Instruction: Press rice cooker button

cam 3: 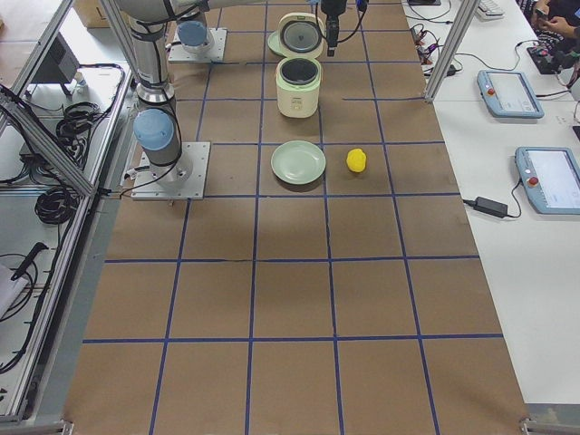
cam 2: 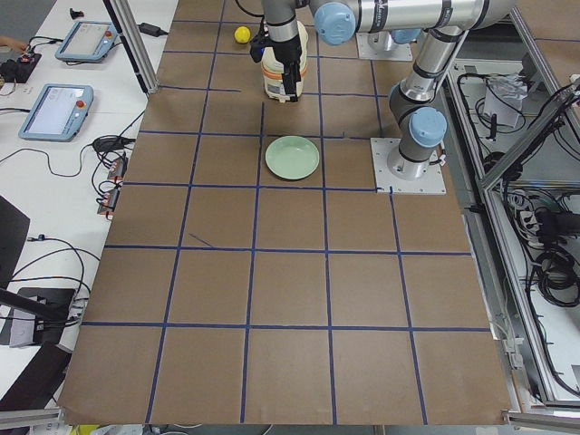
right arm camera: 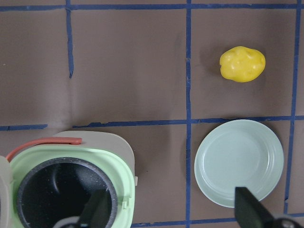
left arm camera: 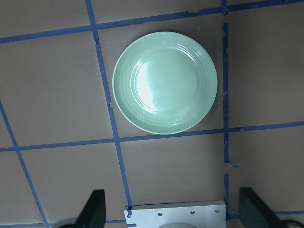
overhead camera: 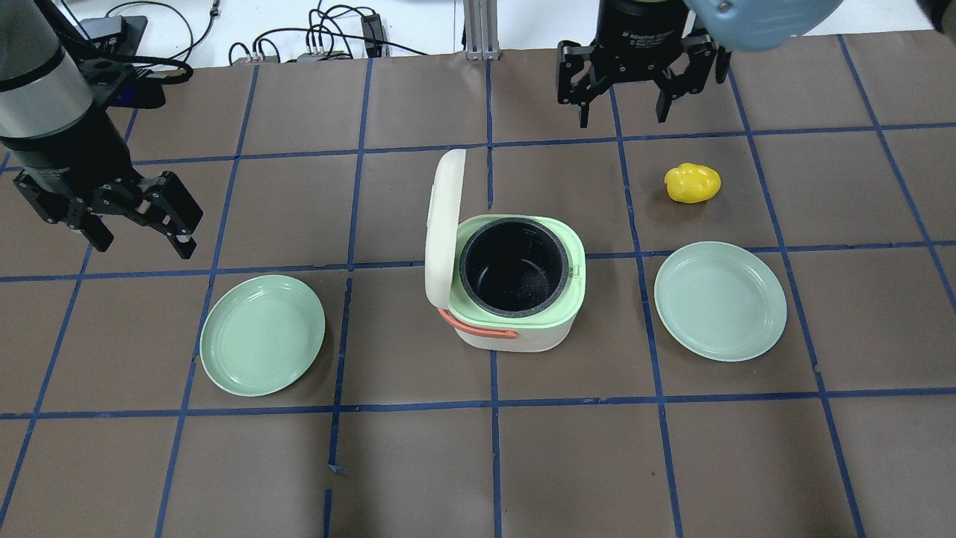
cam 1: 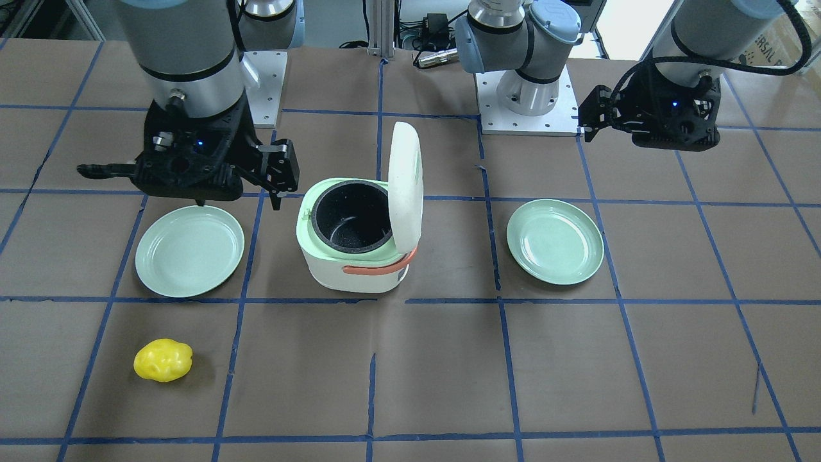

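Observation:
The white rice cooker with a green rim stands mid-table, its lid raised upright and the black inner pot empty. A small latch tab sticks out of the rim on the side opposite the lid. No other button shows. It also shows in the front view and the right wrist view. My left gripper hangs open and empty far to the cooker's left. My right gripper is open and empty, up above the table near the cooker; in its wrist view one finger shows over the cooker's pot, the other over the right plate.
A green plate lies left of the cooker, under the left wrist camera. A second green plate lies to the right. A yellow lemon-like object sits beyond that plate. Blue tape lines grid the brown table.

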